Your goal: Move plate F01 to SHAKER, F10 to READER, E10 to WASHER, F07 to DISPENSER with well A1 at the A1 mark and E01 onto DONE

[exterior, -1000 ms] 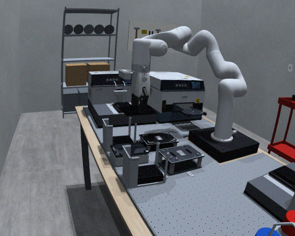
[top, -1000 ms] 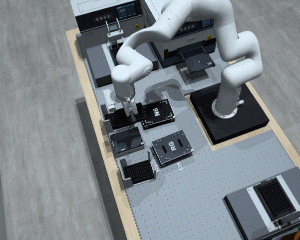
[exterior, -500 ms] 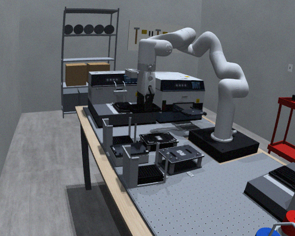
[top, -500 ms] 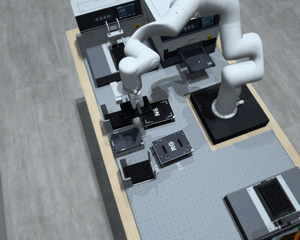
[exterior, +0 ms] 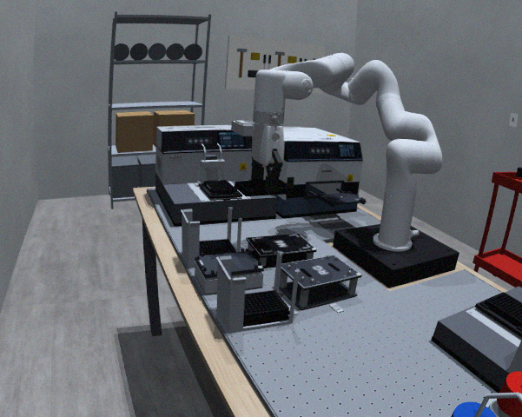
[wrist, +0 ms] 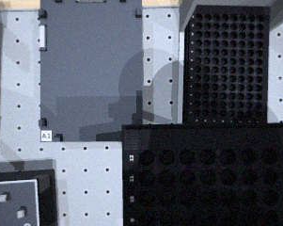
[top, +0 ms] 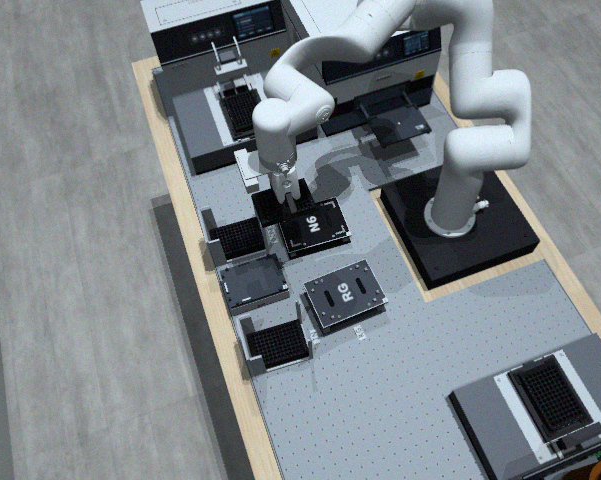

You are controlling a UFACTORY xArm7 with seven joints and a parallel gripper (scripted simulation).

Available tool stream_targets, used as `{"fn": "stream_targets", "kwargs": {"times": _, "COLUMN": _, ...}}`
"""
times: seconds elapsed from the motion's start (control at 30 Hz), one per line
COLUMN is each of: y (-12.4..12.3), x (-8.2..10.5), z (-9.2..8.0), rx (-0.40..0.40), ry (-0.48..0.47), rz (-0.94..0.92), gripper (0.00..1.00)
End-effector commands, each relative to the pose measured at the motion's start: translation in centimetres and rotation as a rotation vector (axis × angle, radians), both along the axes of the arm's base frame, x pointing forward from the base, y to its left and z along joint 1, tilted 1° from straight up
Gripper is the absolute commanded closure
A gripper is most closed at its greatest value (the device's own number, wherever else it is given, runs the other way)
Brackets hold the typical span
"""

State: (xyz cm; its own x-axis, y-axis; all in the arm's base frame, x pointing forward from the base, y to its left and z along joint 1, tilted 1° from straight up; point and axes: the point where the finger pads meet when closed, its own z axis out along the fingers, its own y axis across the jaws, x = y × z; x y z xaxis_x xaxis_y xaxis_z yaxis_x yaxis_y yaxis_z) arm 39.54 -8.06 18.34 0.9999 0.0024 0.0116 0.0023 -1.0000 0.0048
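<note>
My gripper (top: 288,198) is shut on a black well plate (top: 282,204) and holds it level, well above the deck, between the N6 nest (top: 314,224) and the nearer stack rack (top: 236,237). In the wrist view the held plate (wrist: 207,174) fills the lower right; its label is not readable. The grey shaker nest (top: 252,281) is empty, and it also shows in the wrist view (wrist: 89,71) with its A1 mark (wrist: 46,136). A plate sits on the washer (top: 240,105) and another on the dispenser (top: 548,397). The reader tray (top: 397,126) is empty.
The tall-walled rack next to the gripper holds a plate (wrist: 226,66). A second rack (top: 278,342) with a plate stands nearer the front. The RG nest (top: 346,293) and N6 are empty. The arm's black base (top: 458,232) is to the right.
</note>
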Motion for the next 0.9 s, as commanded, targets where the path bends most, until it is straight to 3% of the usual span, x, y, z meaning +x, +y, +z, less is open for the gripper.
{"fn": "stream_targets", "kwargs": {"times": 0.0, "y": -0.8, "x": -1.0, "z": 0.2, "rx": 0.000, "ry": -0.005, "rz": 0.000, "gripper": 1.00}}
{"fn": "stream_targets", "kwargs": {"times": 0.87, "y": -5.1, "x": -7.1, "z": 0.1, "rx": 0.000, "ry": -0.005, "rz": 0.002, "gripper": 1.00}}
